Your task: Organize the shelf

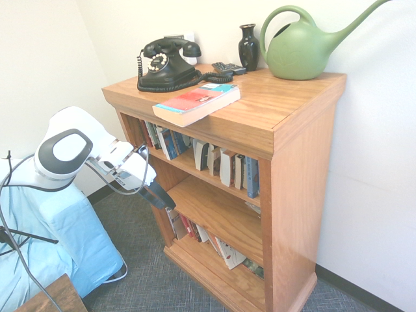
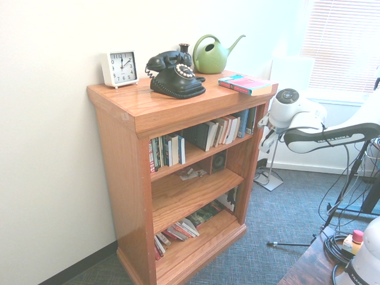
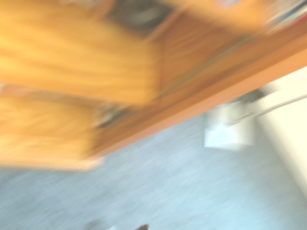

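Note:
The shelf (image 1: 286, 104) is a honey-brown wooden bookcase with three tiers, also seen in the second exterior view (image 2: 154, 107). A red and teal book (image 1: 197, 103) lies flat on its top near the front edge. Upright books (image 1: 221, 166) fill the top tier, and leaning books (image 1: 195, 231) sit in the bottom tier. The middle tier holds only small items (image 2: 191, 174). My gripper (image 1: 158, 194) hangs at middle-tier height, just outside the shelf's side post. Its dark fingers point toward the shelf and look open with nothing in them. The wrist view is a motion-blurred patch of wood and carpet.
On the shelf top stand a black rotary telephone (image 1: 166, 64), a dark vase (image 1: 248, 47), a green watering can (image 1: 302, 49), a remote (image 1: 229, 67) and a white clock (image 2: 119, 67). A blue-covered block (image 1: 58, 240) sits behind the arm.

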Controlling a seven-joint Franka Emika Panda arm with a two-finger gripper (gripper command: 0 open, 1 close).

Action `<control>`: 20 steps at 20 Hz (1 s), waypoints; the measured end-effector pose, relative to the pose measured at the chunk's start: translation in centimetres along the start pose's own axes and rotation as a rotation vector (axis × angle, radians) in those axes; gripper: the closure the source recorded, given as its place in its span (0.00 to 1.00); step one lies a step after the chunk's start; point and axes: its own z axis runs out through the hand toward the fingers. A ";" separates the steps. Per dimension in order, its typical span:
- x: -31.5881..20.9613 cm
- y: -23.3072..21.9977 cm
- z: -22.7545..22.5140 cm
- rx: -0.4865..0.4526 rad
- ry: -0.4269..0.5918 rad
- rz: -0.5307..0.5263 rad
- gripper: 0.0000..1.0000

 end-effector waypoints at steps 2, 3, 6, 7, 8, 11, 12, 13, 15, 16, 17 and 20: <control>1.3 0.9 -2.3 -0.037 0.104 -0.018 0.00; 1.7 1.3 -3.4 -0.057 0.157 -0.027 0.00; 2.6 1.6 -6.6 -0.121 0.317 -0.061 0.00; 2.9 1.6 -7.3 -0.145 0.370 -0.072 0.00; 3.1 1.5 -7.8 -0.174 0.422 -0.086 0.00; 3.6 1.2 -8.7 -0.269 0.526 -0.127 0.00; 3.5 0.8 -8.8 -0.294 0.540 -0.143 0.00; 3.4 0.4 -9.0 -0.316 0.551 -0.156 0.00; 3.2 -0.5 -9.5 -0.356 0.567 -0.182 0.00; 3.1 -0.9 -9.6 -0.378 0.576 -0.197 0.00; 3.0 -1.3 -9.7 -0.398 0.585 -0.216 0.00; 3.3 -2.4 -9.9 -0.425 0.609 -0.257 0.00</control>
